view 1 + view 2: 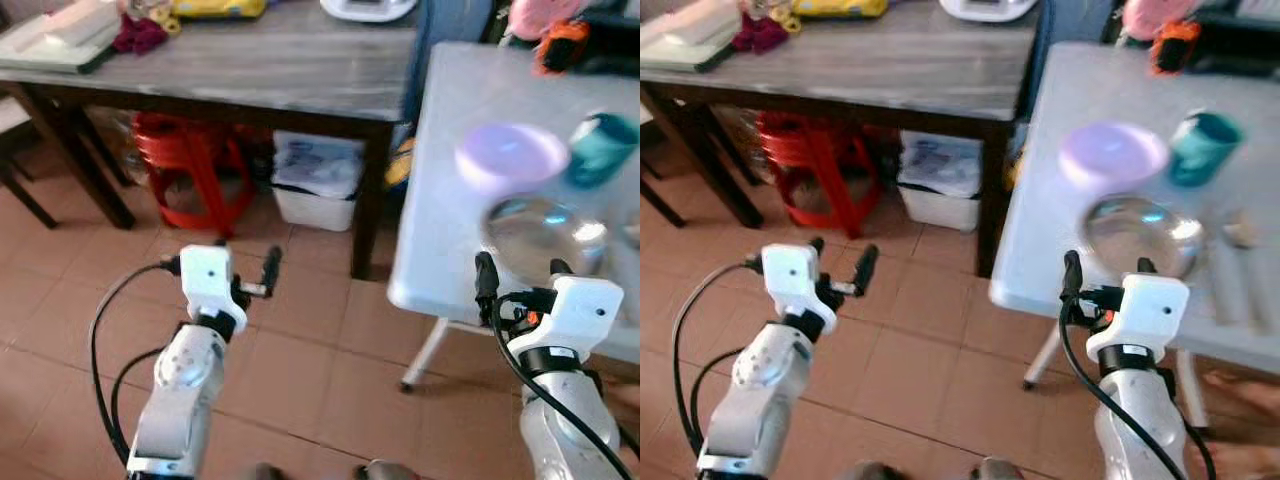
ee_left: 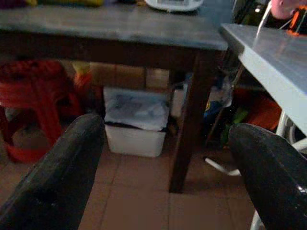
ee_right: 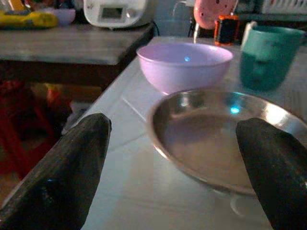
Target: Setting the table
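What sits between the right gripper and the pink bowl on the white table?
The steel plate, seen in the right wrist view, lies between the right gripper and the pink bowl.

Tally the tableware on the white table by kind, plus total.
Bowls: 1, the purple bowl
Metal plates: 1, the steel plate
Cups: 1, the teal cup
Total: 3, all on the white table. The blurred items further right are not counted.

- Head views: bright, even daylight, washed out toward the upper right of the frame.
- Soft blur smears the purple bowl (image 1: 511, 155) and teal cup (image 1: 601, 149).
- Wrist views are dim and grainy.
- Small glints of light sit on the metal plate (image 3: 225, 136).
- Deep shadow lies under the wooden table (image 2: 120, 28).
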Motion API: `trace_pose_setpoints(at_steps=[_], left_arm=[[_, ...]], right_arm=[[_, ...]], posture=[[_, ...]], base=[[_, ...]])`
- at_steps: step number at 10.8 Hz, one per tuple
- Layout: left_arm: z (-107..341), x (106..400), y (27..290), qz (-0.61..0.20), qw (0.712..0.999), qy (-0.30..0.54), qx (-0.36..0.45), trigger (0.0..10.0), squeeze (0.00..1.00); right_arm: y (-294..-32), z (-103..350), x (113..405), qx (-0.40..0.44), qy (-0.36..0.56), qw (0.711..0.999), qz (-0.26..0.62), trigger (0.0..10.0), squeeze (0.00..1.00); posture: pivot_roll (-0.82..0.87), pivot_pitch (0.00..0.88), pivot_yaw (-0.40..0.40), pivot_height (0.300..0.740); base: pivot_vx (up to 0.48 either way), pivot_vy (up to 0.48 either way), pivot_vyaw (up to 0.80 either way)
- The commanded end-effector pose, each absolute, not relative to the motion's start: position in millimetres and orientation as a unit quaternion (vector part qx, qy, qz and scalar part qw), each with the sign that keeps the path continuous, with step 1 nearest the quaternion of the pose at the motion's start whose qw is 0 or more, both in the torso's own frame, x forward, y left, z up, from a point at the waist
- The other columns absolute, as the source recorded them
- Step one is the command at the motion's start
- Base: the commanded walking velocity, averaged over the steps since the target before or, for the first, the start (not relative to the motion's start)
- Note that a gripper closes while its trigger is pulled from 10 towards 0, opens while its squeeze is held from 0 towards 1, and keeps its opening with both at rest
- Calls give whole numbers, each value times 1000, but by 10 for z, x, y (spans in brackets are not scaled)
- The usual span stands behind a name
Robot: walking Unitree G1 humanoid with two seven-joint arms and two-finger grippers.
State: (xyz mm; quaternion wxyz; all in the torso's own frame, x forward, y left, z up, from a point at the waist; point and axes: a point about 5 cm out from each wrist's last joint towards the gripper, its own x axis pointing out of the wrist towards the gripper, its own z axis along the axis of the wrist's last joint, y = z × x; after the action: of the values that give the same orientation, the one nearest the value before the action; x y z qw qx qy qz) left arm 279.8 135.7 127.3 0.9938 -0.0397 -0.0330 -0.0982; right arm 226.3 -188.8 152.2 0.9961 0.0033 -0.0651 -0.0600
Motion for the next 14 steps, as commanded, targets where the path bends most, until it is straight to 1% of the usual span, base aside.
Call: trace_pose_setpoints(at_steps=[1, 2, 4, 5, 10, 12, 14], left_arm=[[1229, 2774, 1425, -91, 995, -23, -34, 10000, 0], [1222, 2773, 1420, -91, 995, -22, -34, 10000, 0], [1210, 2765, 1416, -91, 995, -20, -35, 10000, 0], [1211, 2763, 1413, -92, 995, -20, -35, 10000, 0], [1213, 2761, 1411, -89, 995, -24, -40, 10000, 0], [1222, 2764, 1416, -89, 995, -29, -40, 10000, 0], [1222, 2763, 1411, -91, 995, -29, -37, 10000, 0]], right_arm=[[-1866, 1543, 2250, 7, -68, 996, -58, 10000, 0], [-1871, 1543, 2248, 8, -67, 996, -58, 10000, 0], [-1872, 1535, 2243, 6, -64, 996, -58, 10000, 0], [-1871, 1534, 2241, 4, -64, 996, -58, 10000, 0], [-1859, 1531, 2242, -1, -64, 997, -53, 10000, 0], [-1798, 1556, 2240, -8, -73, 997, -23, 10000, 0], [-1793, 1551, 2236, -7, -72, 997, -27, 10000, 0]], posture=[[-216, 178, 44, 740], [-217, 179, 44, 740], [-217, 180, 43, 740], [-217, 181, 43, 740], [-217, 183, 44, 740], [-217, 183, 45, 740], [-218, 184, 46, 740]], base=[[0, -394, 0], [0, -394, 0], [0, -396, -800], [0, -334, 0], [0, 0, 0], [0, 0, 0], [0, 0, 450]])
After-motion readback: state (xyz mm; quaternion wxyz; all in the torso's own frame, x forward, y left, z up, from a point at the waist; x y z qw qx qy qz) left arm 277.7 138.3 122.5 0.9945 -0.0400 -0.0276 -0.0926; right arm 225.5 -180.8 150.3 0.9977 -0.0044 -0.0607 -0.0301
